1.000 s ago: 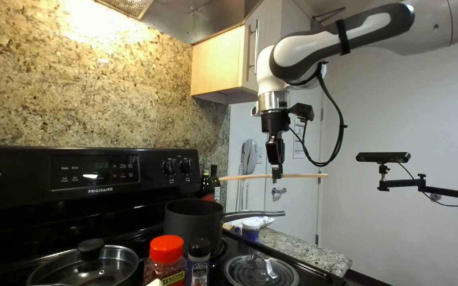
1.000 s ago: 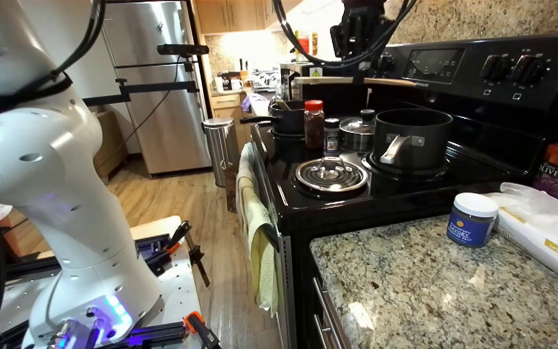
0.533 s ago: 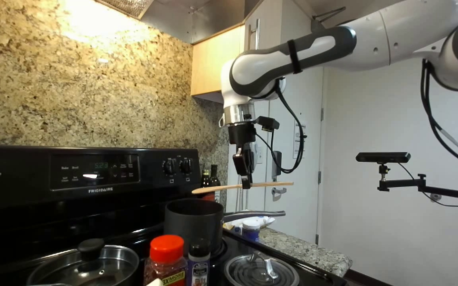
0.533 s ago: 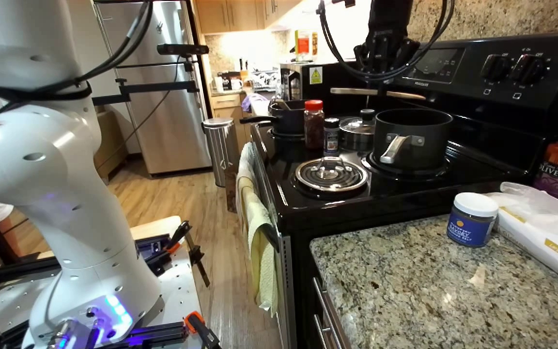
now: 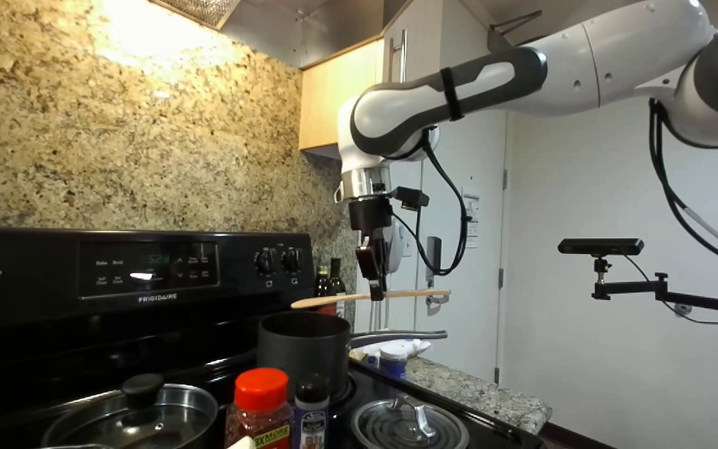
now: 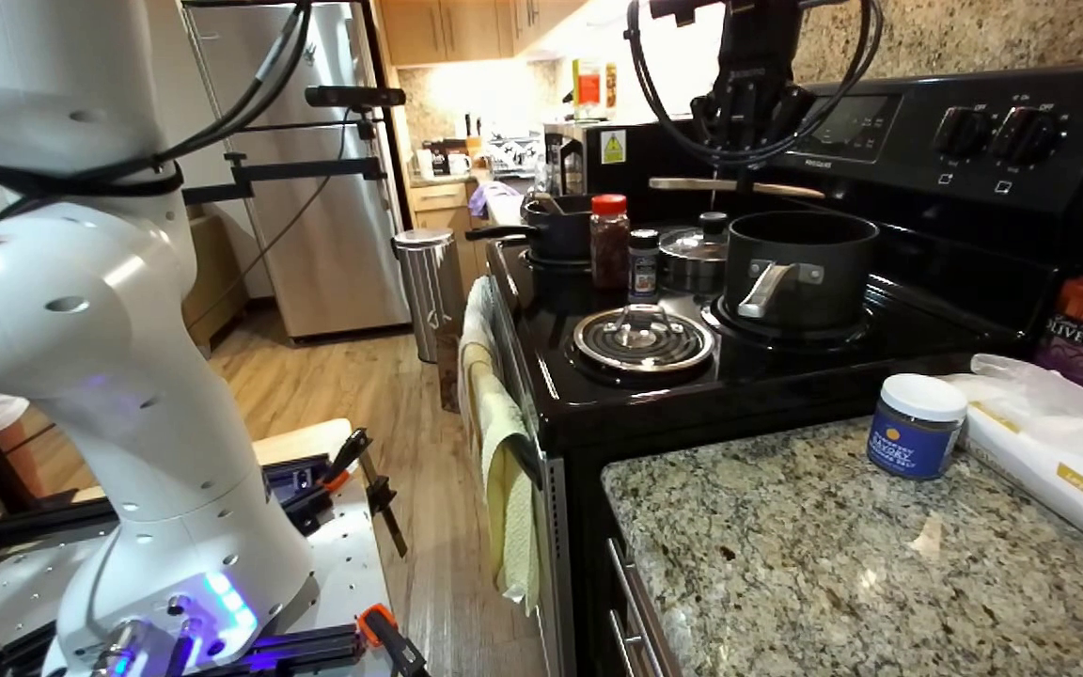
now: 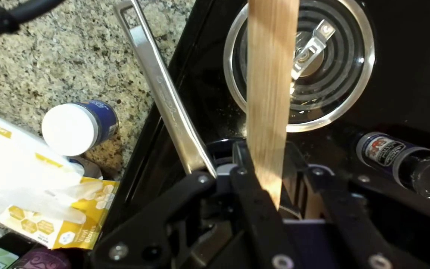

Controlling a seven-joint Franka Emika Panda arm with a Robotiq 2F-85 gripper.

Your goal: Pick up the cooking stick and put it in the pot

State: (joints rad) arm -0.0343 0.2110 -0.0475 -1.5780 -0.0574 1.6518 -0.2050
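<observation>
The cooking stick (image 5: 328,300) is pale wood, long and slim, and nearly level in the air. It also shows in an exterior view (image 6: 692,184) and up close, as a flat strip, in the wrist view (image 7: 269,82). My gripper (image 5: 377,294) is shut on it around its middle; the jaws also show in the wrist view (image 7: 266,157). The dark pot (image 5: 303,355) stands on a back burner, also seen in an exterior view (image 6: 800,273). One end of the stick is above the pot's rim level. I cannot tell how far it reaches over the opening. The pot's inside is hidden.
The pot's metal handle (image 7: 166,104) sticks out toward the counter. A glass lid (image 6: 643,343) lies on the front burner. A red-capped jar (image 5: 261,399) and a spice bottle (image 5: 312,418) stand near the pot. A lidded pan (image 5: 141,421) is beyond. A white-lidded jar (image 6: 918,428) is on the counter.
The gripper has carried the stick toward the pot, moving left and lower in an exterior view. Most of the movement came in the earlier half second. The pot has not moved.
</observation>
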